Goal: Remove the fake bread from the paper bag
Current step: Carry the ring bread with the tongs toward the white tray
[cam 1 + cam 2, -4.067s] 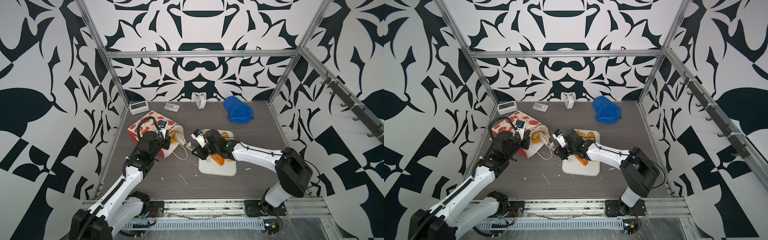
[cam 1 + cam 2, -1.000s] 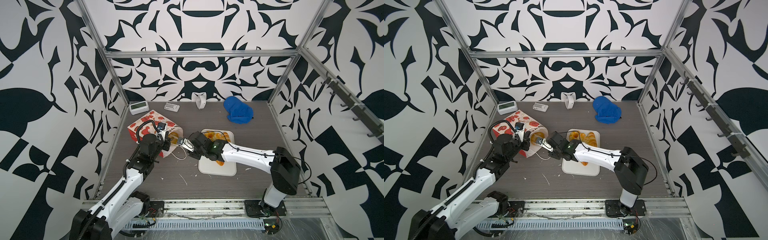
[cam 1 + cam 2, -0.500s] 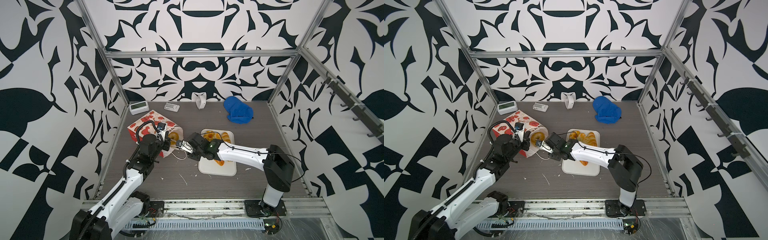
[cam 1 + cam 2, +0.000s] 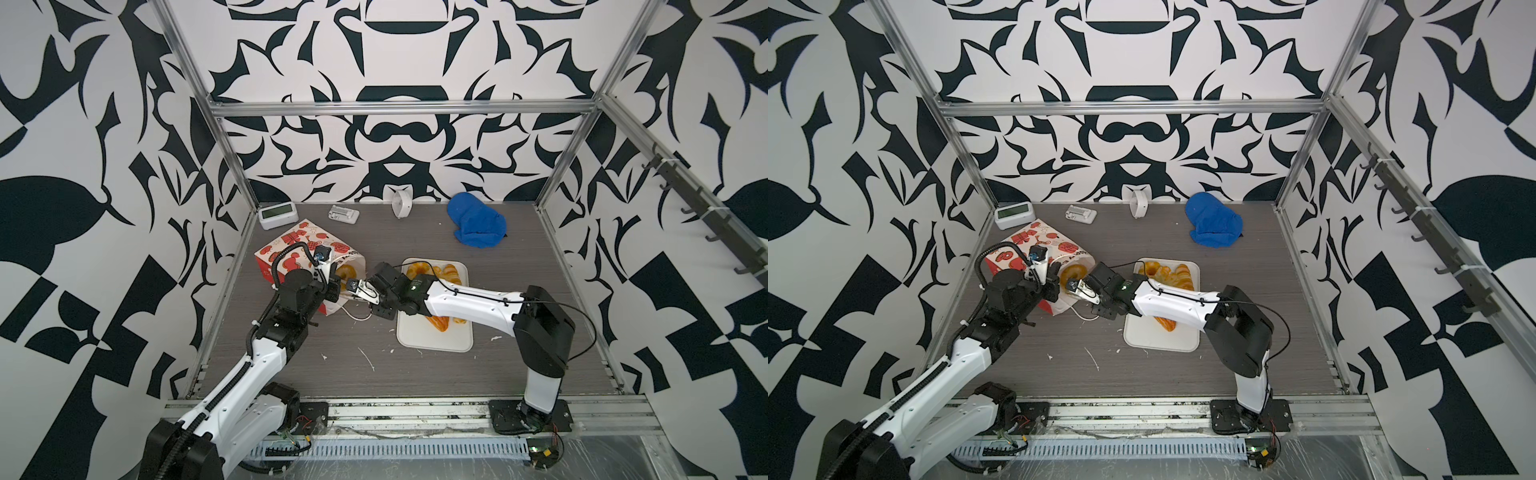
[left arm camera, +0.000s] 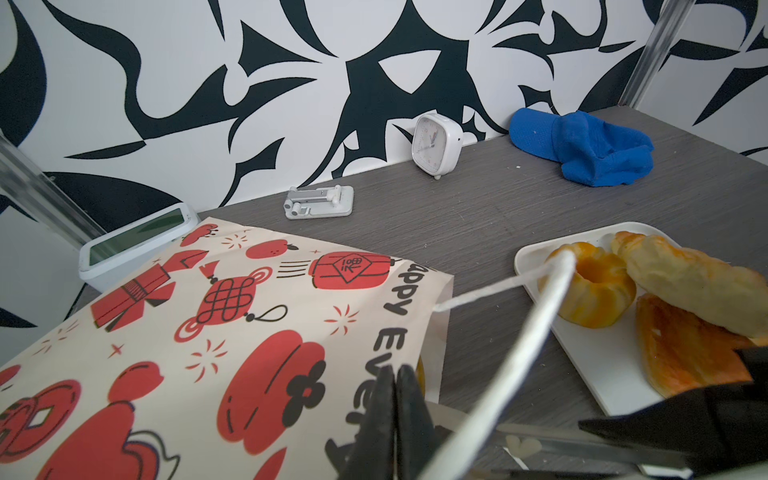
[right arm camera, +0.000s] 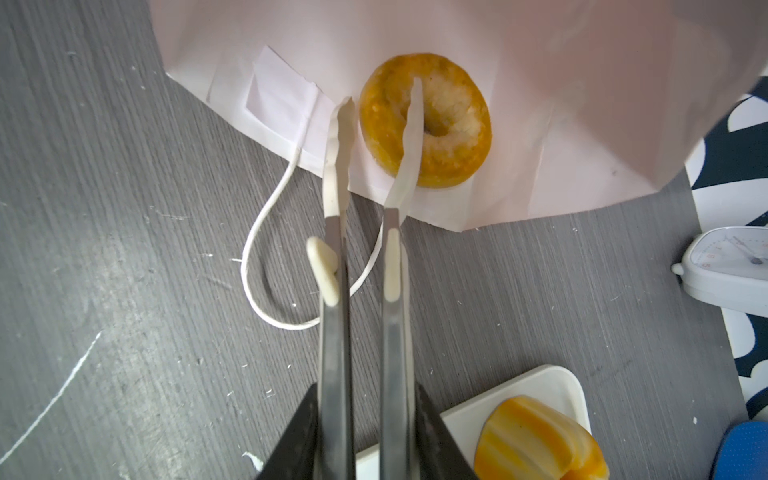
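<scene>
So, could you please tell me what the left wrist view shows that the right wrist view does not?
Only the left wrist view shows the paper bag's red-printed outside, the phone stand, the screened device, and the croissant and one ring pastry on the tray. Only the right wrist view shows the bag's inside, where the tongs straddle one side of the other ring pastry. Both show the tray, the analogue clock and the blue cloth.
</scene>
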Tool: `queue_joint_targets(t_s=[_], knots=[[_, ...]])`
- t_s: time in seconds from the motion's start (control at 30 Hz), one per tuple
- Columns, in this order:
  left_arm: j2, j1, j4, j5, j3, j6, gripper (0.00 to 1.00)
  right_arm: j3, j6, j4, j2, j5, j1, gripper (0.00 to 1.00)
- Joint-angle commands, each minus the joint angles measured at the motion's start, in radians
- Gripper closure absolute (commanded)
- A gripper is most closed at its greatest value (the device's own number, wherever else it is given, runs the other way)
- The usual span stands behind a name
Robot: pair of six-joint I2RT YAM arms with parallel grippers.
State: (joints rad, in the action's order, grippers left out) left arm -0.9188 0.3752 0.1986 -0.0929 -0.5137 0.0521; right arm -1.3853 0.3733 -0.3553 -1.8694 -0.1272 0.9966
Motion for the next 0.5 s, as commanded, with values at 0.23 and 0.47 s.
queue_joint_targets(t_s=[0.23, 0.47], knots=[[0.018, 0.001, 0.04, -0.011, 0.027, -0.013, 0.93, -0.078, 0.006, -0.041, -0.031, -0.097, 0.007, 0.66], [0.023, 0.001, 0.037, -0.016, 0.025, -0.014, 0.93, -0.1, -0.015, -0.053, -0.042, -0.097, 0.007, 0.83]])
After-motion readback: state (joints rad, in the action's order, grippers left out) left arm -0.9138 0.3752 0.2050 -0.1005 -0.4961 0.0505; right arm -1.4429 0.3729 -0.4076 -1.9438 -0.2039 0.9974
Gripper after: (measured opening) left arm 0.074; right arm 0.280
